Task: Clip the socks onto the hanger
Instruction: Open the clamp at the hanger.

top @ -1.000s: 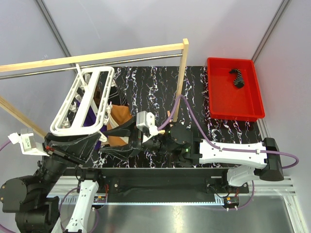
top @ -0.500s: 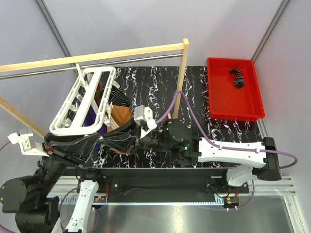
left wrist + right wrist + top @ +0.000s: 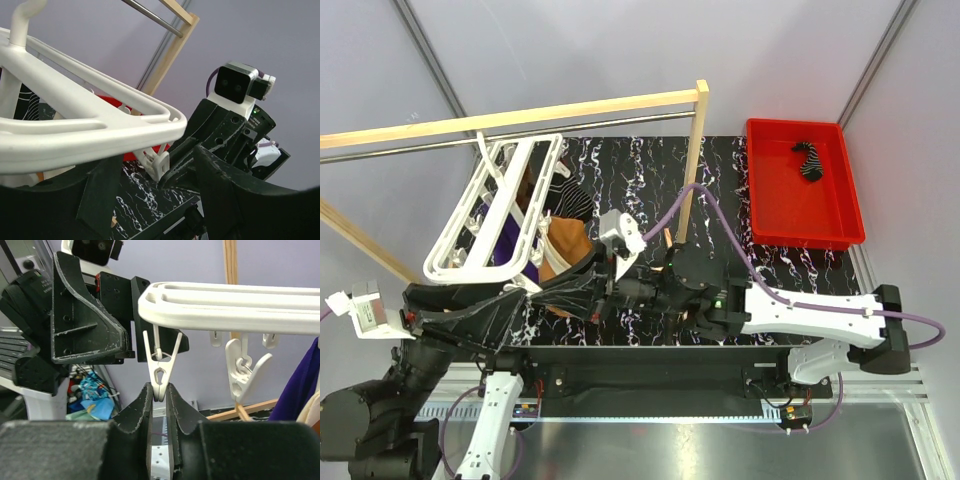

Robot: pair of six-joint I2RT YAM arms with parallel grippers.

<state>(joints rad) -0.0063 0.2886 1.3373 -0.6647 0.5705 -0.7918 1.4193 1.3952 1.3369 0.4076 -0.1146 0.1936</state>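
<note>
The white hanger [image 3: 445,235] hangs at the left with an orange-brown sock [image 3: 567,243], a black striped sock [image 3: 572,203] and a purple sock [image 3: 510,235] under it. My right gripper [image 3: 582,290] reaches under its near end. In the right wrist view the right gripper [image 3: 159,392] is shut on the lower tip of a dangling white clip [image 3: 161,357] below the hanger [image 3: 225,307]. My left gripper [image 3: 485,292] is at the near end; in the left wrist view the left gripper [image 3: 155,167] stands wide open around the hanger's corner [image 3: 75,130].
A red bin [image 3: 765,200] at the back right holds another black striped sock [image 3: 810,160]. A wooden post [image 3: 692,170] and a metal rod [image 3: 420,148] stand behind the hanger. A second clip [image 3: 242,372] hangs right of the gripped one.
My right gripper has closed under the hanger's near end. My left arm has shifted left and down, and the hanger has swung slightly.
</note>
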